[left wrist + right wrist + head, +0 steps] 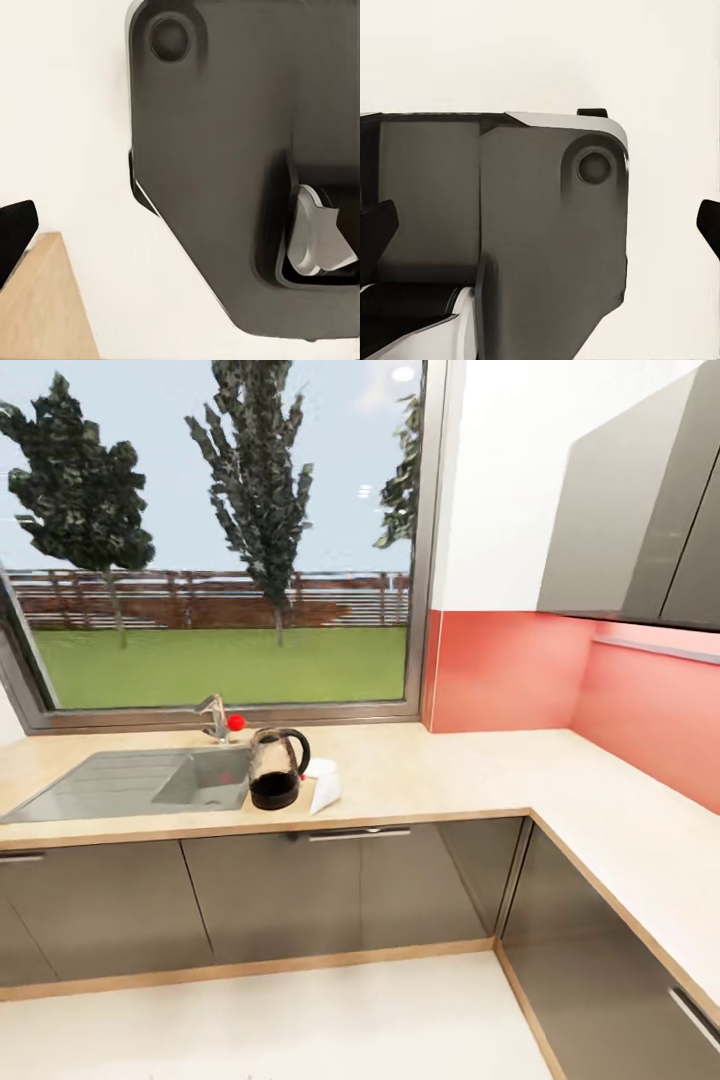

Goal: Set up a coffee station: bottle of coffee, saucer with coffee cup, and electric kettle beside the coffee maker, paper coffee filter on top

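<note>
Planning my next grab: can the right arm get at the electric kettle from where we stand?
Probably not yet. The electric kettle stands far off on the countertop beside the sink, with bare floor in between; nothing blocks it.

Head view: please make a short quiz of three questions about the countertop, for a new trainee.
1. True or false: the electric kettle stands directly right of the sink.
2. Which lies right of the kettle? A) the paper coffee filter B) a banana C) a pan
3. Fill in: the faucet has a ____ knob.

Key: 1 true; 2 A; 3 red.
</note>
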